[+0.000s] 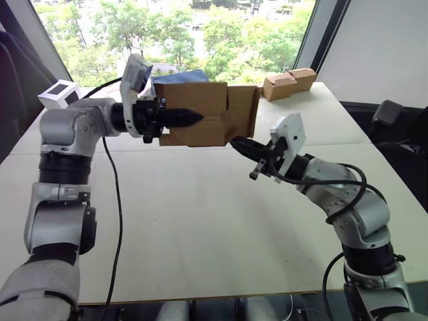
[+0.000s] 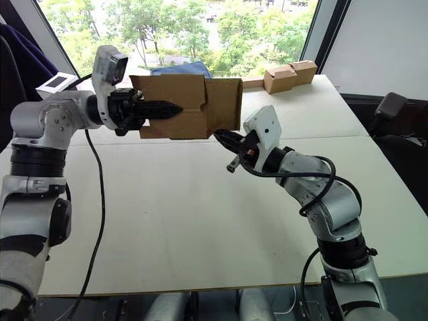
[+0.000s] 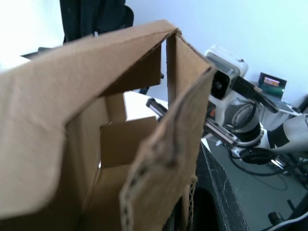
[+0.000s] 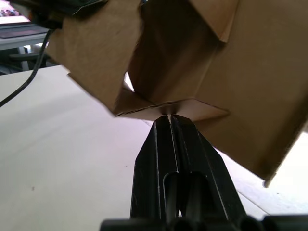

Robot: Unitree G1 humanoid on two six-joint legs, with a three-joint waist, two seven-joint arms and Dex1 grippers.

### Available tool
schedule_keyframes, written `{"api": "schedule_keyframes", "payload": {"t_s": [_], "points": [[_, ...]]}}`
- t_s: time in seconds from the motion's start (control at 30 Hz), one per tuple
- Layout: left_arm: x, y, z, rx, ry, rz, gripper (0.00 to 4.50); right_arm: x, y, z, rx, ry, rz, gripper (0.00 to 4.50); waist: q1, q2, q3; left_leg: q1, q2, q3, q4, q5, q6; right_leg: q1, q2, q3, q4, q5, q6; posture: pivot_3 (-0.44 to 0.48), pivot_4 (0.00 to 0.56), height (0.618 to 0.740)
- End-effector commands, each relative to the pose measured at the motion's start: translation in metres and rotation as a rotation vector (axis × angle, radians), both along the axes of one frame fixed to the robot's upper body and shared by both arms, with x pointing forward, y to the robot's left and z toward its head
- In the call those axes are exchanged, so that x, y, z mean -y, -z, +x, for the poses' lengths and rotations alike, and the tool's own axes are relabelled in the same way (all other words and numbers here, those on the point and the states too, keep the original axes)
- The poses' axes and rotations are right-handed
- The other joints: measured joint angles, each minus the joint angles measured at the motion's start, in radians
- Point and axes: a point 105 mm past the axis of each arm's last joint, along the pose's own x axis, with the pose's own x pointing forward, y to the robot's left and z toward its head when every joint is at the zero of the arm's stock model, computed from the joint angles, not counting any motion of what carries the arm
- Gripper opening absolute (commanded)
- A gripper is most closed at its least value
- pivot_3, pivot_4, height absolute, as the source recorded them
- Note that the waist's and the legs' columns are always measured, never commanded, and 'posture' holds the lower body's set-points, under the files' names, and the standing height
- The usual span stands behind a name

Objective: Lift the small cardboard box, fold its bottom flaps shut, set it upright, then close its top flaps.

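Observation:
The small cardboard box point(image 1: 200, 110) hangs on its side above the white table point(image 1: 200, 227). My left gripper point(image 1: 190, 118) is shut on one of its side walls, with one black finger lying along the outside. The bottom flaps point(image 1: 243, 110) stand open at the end that faces my right arm. My right gripper point(image 1: 235, 141) is shut, and its fingertips point(image 4: 169, 118) press against the edge of a small lower flap point(image 4: 192, 109) that is bent inward. A large flap point(image 4: 262, 91) stands beside it. The top flaps point(image 3: 57, 110) spread open at the other end, seen in the left wrist view.
A pair of joined tan boxes point(image 1: 289, 83) sits at the table's far right. At the far left corner is a white cube box point(image 1: 60, 93). A blue object point(image 1: 187, 75) lies behind the held box. A black chair point(image 1: 388, 115) stands off the right edge.

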Motion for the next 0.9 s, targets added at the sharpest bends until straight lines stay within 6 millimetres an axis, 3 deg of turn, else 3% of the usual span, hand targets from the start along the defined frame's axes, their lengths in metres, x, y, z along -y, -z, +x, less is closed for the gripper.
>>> {"api": "schedule_keyframes", "payload": {"t_s": [0.03,0.6,0.73,0.9], "points": [[-0.004,-0.010,-0.006,0.039,0.002,-0.012,0.00,-0.008,-0.017,-0.007,0.067,-0.053,0.041,0.02,0.000,0.000,0.000,0.000,0.000,0.000,0.000,0.000,0.000,0.000,0.000,0.000,0.000,0.000,0.000,0.000,0.150,0.740],[-0.005,-0.009,-0.006,0.039,-0.014,-0.015,0.00,-0.026,-0.012,-0.014,0.063,-0.182,0.023,0.02,0.000,0.000,0.000,0.000,0.000,0.000,0.000,0.000,0.000,0.000,0.000,0.000,0.000,0.000,0.000,0.000,0.150,0.740],[-0.006,-0.010,-0.006,0.043,-0.018,-0.016,0.00,-0.007,-0.023,-0.019,0.065,-0.174,0.020,0.02,0.002,0.000,0.000,0.000,0.000,0.000,0.000,0.000,0.000,0.000,0.000,0.000,0.000,0.000,0.000,0.000,0.150,0.740],[-0.010,-0.014,-0.007,0.049,-0.025,-0.023,0.00,0.035,-0.060,-0.030,0.012,-0.173,0.185,0.02,0.003,0.000,0.000,-0.001,0.000,0.000,0.000,0.000,0.000,0.000,-0.001,0.000,0.000,0.000,0.000,0.000,0.150,0.740]]}}
